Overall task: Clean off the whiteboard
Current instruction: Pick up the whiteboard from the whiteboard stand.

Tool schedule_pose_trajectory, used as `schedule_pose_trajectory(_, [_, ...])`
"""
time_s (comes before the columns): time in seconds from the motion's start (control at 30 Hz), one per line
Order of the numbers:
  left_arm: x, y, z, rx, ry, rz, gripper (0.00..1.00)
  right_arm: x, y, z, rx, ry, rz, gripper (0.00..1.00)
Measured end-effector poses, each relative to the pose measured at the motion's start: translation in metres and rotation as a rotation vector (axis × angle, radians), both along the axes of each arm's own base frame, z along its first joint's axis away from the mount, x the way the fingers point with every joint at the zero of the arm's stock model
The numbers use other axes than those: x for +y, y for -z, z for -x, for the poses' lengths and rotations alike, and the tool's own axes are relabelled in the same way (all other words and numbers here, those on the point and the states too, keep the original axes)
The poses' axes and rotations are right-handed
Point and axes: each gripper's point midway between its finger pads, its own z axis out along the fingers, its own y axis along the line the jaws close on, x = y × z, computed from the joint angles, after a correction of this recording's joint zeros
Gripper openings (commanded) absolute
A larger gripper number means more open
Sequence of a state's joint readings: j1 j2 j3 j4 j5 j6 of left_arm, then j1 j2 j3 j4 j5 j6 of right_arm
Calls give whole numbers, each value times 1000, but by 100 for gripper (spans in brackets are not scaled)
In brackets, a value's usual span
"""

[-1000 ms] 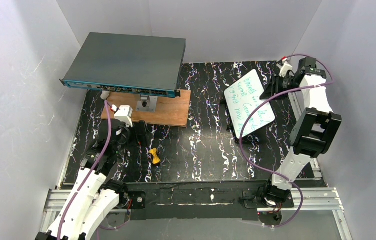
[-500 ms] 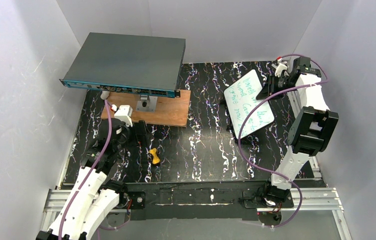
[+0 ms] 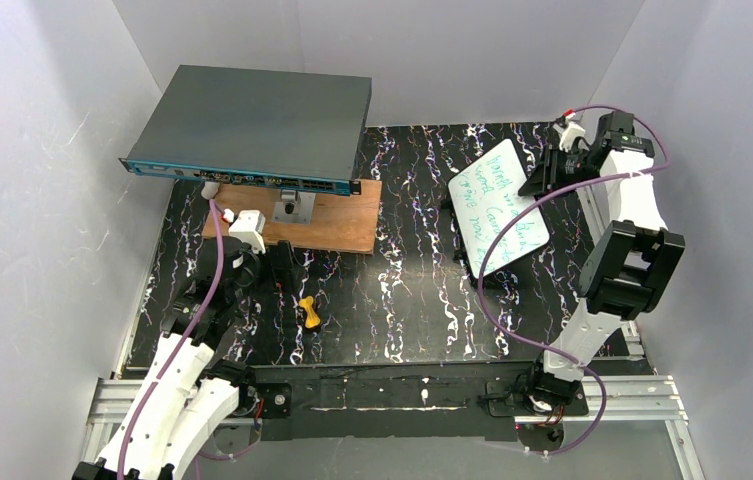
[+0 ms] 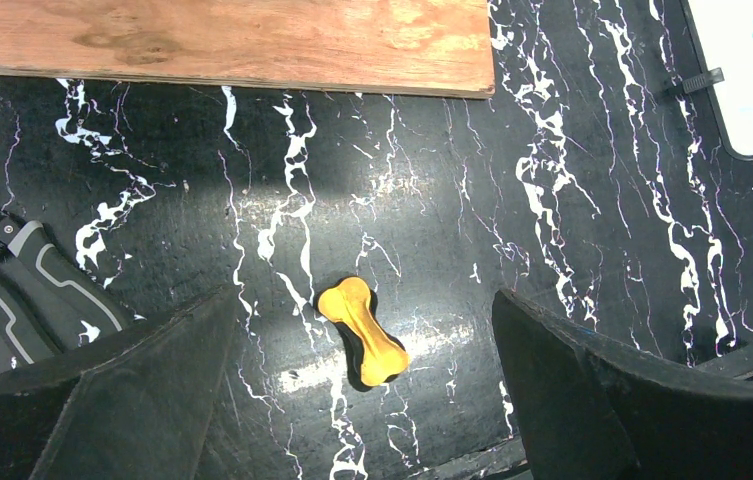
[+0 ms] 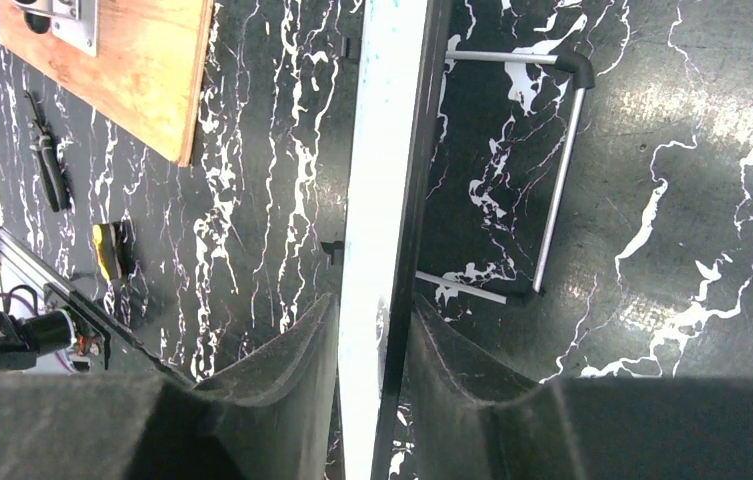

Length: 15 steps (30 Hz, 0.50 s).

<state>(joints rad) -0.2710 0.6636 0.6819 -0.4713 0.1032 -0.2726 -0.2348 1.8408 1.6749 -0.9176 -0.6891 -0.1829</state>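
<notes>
- Fingers (image 5: 282, 390) of right gripper (image 5: 374, 310) straddle the whiteboard (image 3: 482, 190) at its edge, one on the white face and one on the back.
- Both sit tight against the board. I can't tell whether they're actually pinching it.
- Whiteboard stands tilted on its wire stand (image 5: 557, 170) at the right rear of the table (image 4: 572, 200), with green writing on its face.
- Left gripper (image 4: 363, 297) is spread wide and holds nothing.
- It hangs over a yellow bone-shaped piece (image 4: 363, 340), not touching it as far as I see.
- Wooden plank (image 4: 222, 40) lies beyond, grey box (image 3: 252, 125) above it.
</notes>
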Motion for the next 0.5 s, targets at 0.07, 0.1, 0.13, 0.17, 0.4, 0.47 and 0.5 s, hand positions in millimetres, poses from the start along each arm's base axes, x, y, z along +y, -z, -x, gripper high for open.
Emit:
schedule_pose_trajectory(0.07, [0,0,0,0,1,1,99,-2,-5,3,-10,2,-3,36])
schedule_pose_trajectory(0.1, [0,0,0,0,2,1,99,-2,-6,3,-16,3,-5,36])
schedule_pose_trajectory(0.13, [0,0,0,0,2,1,100,-2,-7,4,-19,3,-8,36])
schedule_pose_trajectory(0.17, [0,0,0,0,2,1,99,-2,-8,5,-19,2,-12,36])
schedule_pose_trajectory(0.4, [-1,-1,1,-4,4,4,100,0,-2,13,15,-4,-35,35])
schedule_pose_trajectory(0.47, [-1,-1,1,-3,5,5,100,1,-1,13,16,-7,-38,34])
schedule_pose_trajectory(0.5, [-1,-1,1,-3,5,5,99,1,0,13,18,-8,-39,34])
